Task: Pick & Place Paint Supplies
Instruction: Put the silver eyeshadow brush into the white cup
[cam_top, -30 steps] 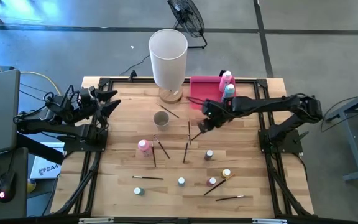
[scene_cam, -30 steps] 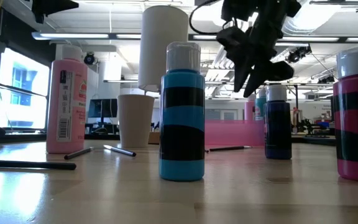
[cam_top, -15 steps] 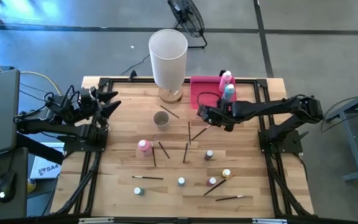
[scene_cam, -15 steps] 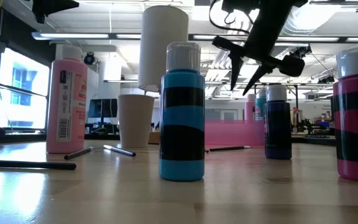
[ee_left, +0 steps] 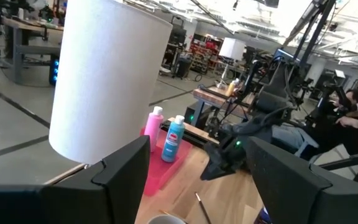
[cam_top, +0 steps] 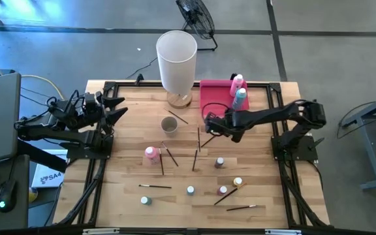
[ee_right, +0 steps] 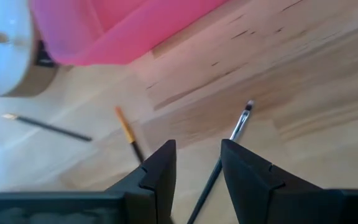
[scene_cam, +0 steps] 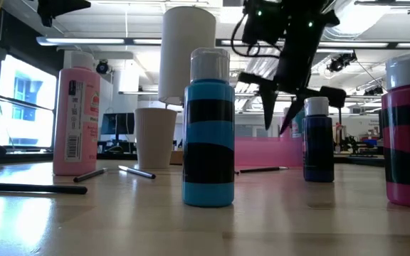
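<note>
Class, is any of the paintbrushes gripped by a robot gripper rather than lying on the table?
None, not even the paintbrush below the right gripper's fingers, near the pink tray. The other brushes lie loose on the wood.

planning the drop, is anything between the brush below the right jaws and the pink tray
Nothing visible. The right gripper is empty above a paintbrush on the table, the pink tray just beyond. Two bottles stand at the tray's far right side.
</note>
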`<state>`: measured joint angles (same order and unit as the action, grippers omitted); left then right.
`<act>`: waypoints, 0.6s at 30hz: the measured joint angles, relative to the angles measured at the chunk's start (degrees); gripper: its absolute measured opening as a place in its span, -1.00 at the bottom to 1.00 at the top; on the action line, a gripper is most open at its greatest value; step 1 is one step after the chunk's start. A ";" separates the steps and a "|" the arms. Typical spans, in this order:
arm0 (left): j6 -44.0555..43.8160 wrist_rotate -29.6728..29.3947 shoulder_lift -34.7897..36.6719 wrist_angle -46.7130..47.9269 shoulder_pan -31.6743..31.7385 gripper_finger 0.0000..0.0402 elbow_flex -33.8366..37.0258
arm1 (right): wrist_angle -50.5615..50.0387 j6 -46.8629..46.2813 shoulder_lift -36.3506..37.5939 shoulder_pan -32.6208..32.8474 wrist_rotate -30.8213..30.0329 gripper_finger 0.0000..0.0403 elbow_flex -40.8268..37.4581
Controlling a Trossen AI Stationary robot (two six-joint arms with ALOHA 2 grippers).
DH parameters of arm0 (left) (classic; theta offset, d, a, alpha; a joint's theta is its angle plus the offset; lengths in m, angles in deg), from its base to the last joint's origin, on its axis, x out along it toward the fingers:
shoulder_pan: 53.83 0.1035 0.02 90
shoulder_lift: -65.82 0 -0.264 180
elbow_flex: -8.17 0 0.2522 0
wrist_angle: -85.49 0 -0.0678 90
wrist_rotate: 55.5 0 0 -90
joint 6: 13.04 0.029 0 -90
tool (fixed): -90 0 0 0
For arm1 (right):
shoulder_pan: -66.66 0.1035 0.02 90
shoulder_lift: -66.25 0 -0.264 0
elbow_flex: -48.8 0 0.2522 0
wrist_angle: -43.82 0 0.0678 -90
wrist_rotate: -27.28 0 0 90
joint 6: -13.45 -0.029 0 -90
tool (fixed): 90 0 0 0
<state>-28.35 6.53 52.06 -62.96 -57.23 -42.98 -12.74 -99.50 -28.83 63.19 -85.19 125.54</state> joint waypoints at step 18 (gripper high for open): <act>0.01 -0.09 0.00 0.06 0.01 0.30 0.00 | -1.21 -1.20 -7.98 0.10 -0.04 -0.40 0.00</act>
<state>-28.35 6.44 52.06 -62.89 -57.22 -42.98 -13.95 -100.70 -36.81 63.29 -85.23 125.54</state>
